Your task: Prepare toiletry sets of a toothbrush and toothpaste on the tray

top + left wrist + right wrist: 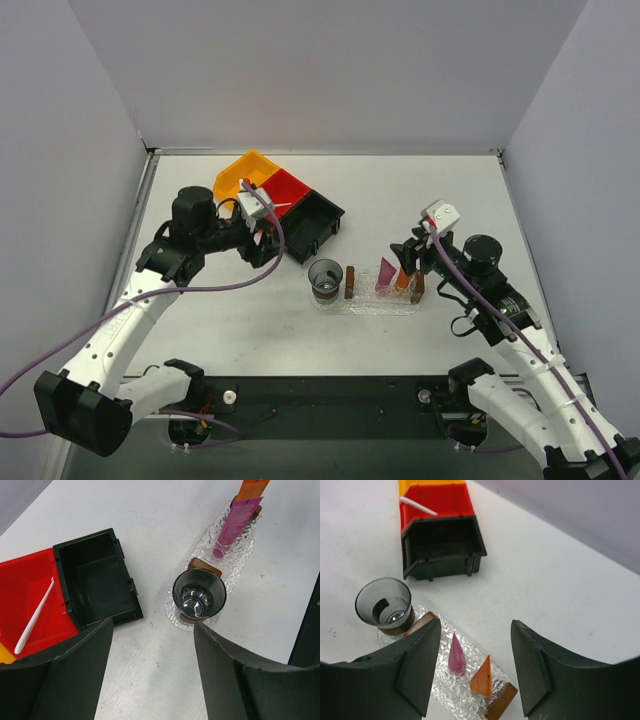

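- My left gripper (150, 647) hangs with its fingers spread wide and nothing between them, above the table near the black bin (97, 580).
- My right gripper (476, 647) is spread less wide and also empty, hovering over the tray (445, 695).
- The toothbrush (32, 617) lies slantwise in the red bin (22, 587) — neither gripper touches it.
- The red bin sits between the black bin and an orange bin (243, 175), all three in a row.
- The toothpaste is on the tray: the magenta tube (455, 656) and the orange tube (482, 680) stand upright, side by side, between two brown blocks (501, 701).
- A smoky glass cup (384, 604) stands at the tray's other end — well apart from the toothbrush.
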You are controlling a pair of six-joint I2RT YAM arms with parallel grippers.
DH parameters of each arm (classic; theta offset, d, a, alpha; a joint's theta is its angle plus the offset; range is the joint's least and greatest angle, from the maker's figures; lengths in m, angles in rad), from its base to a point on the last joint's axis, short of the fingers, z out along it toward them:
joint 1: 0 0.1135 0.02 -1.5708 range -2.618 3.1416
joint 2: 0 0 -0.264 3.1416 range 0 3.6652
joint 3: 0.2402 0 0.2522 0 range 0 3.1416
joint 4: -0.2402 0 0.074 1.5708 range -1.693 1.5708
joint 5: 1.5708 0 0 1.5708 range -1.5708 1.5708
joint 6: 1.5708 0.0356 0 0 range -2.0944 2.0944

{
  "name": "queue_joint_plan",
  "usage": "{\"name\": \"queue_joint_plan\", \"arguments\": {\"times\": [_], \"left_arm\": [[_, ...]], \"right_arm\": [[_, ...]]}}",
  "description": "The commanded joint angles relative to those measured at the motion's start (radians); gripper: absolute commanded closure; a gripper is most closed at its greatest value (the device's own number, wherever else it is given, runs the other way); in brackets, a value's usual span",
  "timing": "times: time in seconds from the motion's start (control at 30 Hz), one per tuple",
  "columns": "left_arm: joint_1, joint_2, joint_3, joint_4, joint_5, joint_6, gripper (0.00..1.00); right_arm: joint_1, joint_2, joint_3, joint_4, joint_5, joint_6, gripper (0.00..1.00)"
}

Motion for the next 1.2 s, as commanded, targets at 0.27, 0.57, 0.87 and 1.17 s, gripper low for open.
{"name": "queue_joint_plan", "arguments": {"times": [0.27, 0.57, 0.87, 1.17], "left_arm": [[0.022, 0.098, 0.028, 0.146, -0.316, -0.049, 0.20], [0.081, 0.325, 0.226, 0.096, -0.390, 0.014, 0.22], [0.154, 0.592, 0.473, -0.046, -0.330, 0.141, 0.27], [0.157, 0.804, 0.674, -0.182, -0.335, 0.292, 0.31]], "right_arm": [[-0.005, 0.041, 0.128, -0.066, 0.123, 0.034, 0.28], [-0.008, 0.056, 0.094, -0.017, 0.158, 0.022, 0.27], [-0.092, -0.014, 0.051, 0.003, 0.191, 0.011, 0.28], [-0.149, -0.001, 0.042, 0.003, 0.154, 0.019, 0.30]]}}
